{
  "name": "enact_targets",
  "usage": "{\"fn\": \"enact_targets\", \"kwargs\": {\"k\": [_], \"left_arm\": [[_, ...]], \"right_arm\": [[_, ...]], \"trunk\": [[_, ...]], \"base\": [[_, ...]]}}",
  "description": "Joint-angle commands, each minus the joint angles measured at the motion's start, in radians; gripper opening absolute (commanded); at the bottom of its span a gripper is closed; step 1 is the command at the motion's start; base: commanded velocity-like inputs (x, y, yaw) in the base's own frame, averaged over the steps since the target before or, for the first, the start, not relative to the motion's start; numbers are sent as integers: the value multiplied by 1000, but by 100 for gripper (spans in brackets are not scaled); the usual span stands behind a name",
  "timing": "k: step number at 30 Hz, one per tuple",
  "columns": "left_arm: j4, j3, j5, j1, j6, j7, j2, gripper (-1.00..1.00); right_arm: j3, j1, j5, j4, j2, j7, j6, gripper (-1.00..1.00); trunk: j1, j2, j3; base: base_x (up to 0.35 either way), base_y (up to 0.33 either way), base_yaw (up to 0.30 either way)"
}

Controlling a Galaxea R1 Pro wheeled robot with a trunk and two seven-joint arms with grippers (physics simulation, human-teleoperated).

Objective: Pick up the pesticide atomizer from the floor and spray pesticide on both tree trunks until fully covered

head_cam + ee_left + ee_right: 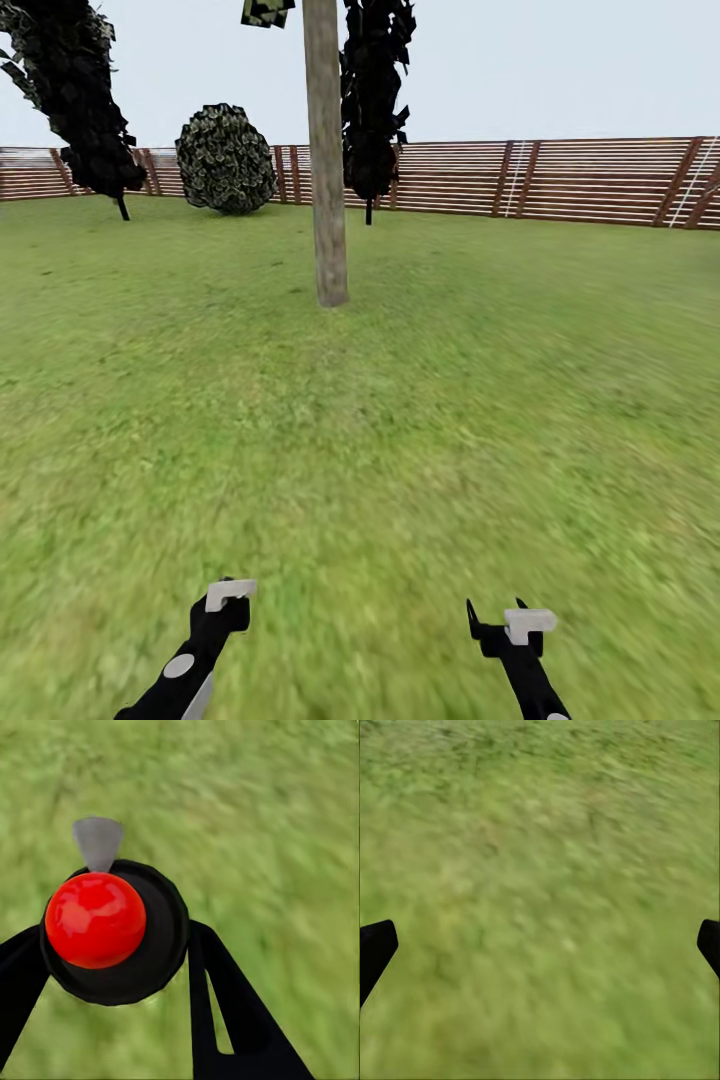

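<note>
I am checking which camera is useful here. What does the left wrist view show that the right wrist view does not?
Left wrist view: a black round object with a red ball top and a grey nozzle-like tip, sitting between the left tool's fingers. Right wrist view: the right tool's fingertips set wide apart, with nothing between them. Both: blurry green grass below.

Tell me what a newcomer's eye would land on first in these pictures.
First, the glossy red ball top of the atomizer, sitting in a black ring between the left gripper's fingers, over blurred grass. Next, the bare grey-brown tree trunk rising from the lawn straight ahead of the robot, with a round dark bush and slatted wooden fence behind it. The right gripper hangs open over grass.
</note>
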Motion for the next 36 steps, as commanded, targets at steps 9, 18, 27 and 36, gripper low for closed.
{"fn": "enact_targets", "kwargs": {"k": [9,18,27,36], "left_arm": [[0,0,-1,0,0,-1,0,-100],[0,0,-1,0,0,-1,0,-100],[0,1,0,0,0,-1,0,-100],[-1,1,0,0,0,-1,0,-100]], "right_arm": [[0,0,0,0,0,0,0,100],[0,0,0,0,0,0,0,100],[0,0,0,0,0,1,0,100],[1,0,0,0,0,1,0,100]], "trunk": [[0,0,0],[0,0,0],[0,0,0],[0,0,0]], "base": [[339,89,0],[339,92,0],[339,92,0],[339,92,0]]}}
